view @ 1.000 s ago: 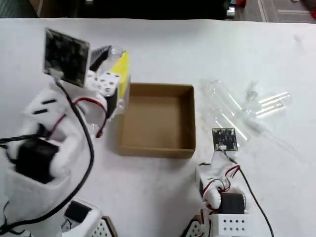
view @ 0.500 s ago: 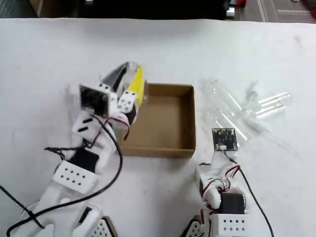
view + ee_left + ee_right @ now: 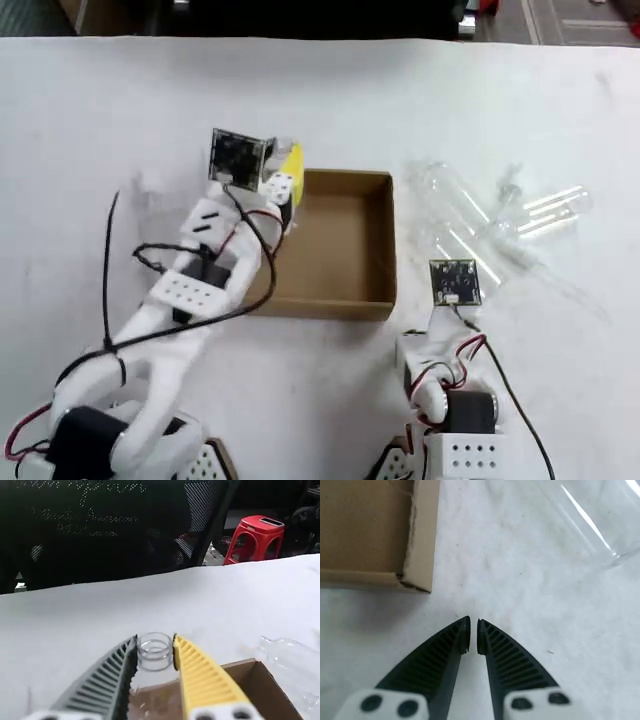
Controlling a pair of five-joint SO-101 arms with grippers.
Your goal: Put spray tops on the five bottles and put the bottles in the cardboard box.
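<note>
Brown cardboard box [image 3: 330,240], clear bottle [image 3: 155,652], white table [image 3: 400,90], red stool [image 3: 255,537]

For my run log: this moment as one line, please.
left gripper: shut on clear plastic bottle, at brown cardboard box | right gripper: shut, empty

The left claw [image 3: 155,641] is fitted with one grey and one yellow ribbed finger, the right claw [image 3: 470,630] with two black ones. Behind each claw, white shells [image 3: 185,290], black motors [image 3: 470,408] and red and black cables [image 3: 512,395] are seen.
</note>
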